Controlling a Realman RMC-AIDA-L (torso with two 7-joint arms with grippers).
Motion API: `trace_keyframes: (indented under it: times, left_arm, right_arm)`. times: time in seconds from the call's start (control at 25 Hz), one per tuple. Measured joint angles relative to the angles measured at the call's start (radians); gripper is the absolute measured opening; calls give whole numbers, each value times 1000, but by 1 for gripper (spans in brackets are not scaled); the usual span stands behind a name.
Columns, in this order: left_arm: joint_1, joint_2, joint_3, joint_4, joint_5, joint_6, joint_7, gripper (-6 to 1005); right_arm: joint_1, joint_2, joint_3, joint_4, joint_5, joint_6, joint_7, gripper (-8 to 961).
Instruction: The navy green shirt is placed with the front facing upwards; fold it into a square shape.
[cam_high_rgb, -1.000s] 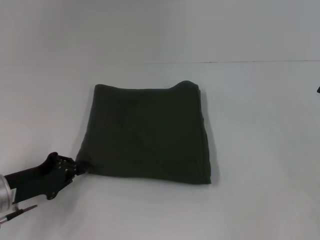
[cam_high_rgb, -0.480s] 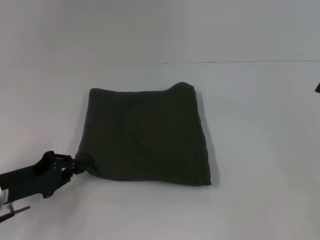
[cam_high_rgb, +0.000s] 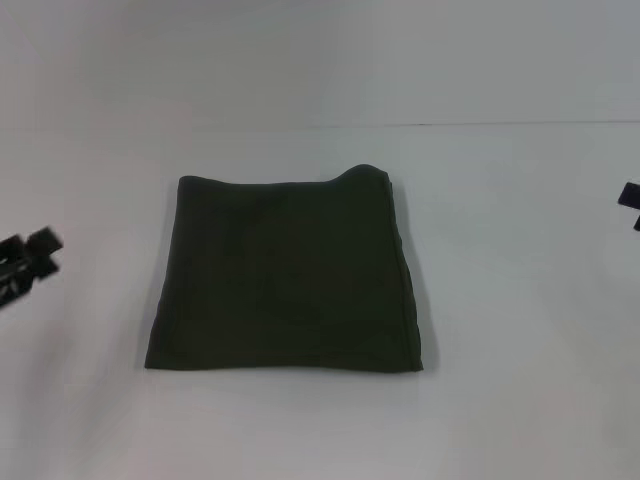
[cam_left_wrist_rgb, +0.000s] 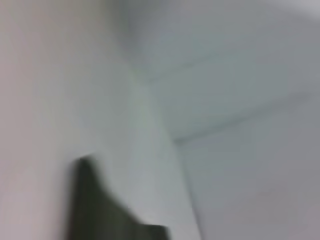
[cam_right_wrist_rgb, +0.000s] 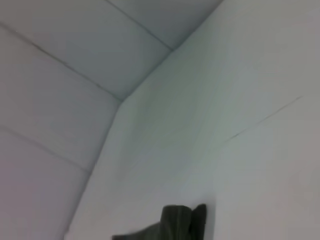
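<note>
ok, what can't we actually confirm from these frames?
- Left gripper: cut off by the head view's left edge; finger state unreadable.
- Right gripper: only a sliver at the head view's right edge.
- Navy green shirt: chest lettering and neck label folded out of sight.
- Left wrist view: motion-blurred; only a dark corner of shirt shows.

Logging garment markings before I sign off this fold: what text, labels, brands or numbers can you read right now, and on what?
None can be read.
navy green shirt: folded into a rough square on the white table, only plain dark fabric showing; no lettering or label visible.
left gripper and right gripper: at the head view's edges, no markings legible.
</note>
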Motion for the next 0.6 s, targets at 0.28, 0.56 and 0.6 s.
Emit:
trace_keyframes:
  times: [0.28,0.56,0.6]
  left_arm:
    - [-198,80,177,-3,173,-24,241,526]
    - [-369,94,271,-20,270,-97,335,776]
    - [-375,94,280,-18,271,-105,345,817]
  right_arm:
    - [36,18,-116,-157,-48,-35,-177,854]
    - [130,93,-257,-247,-75,-26,-392,855]
    - [145,103,-265,-244,-76,-28,-395,855]
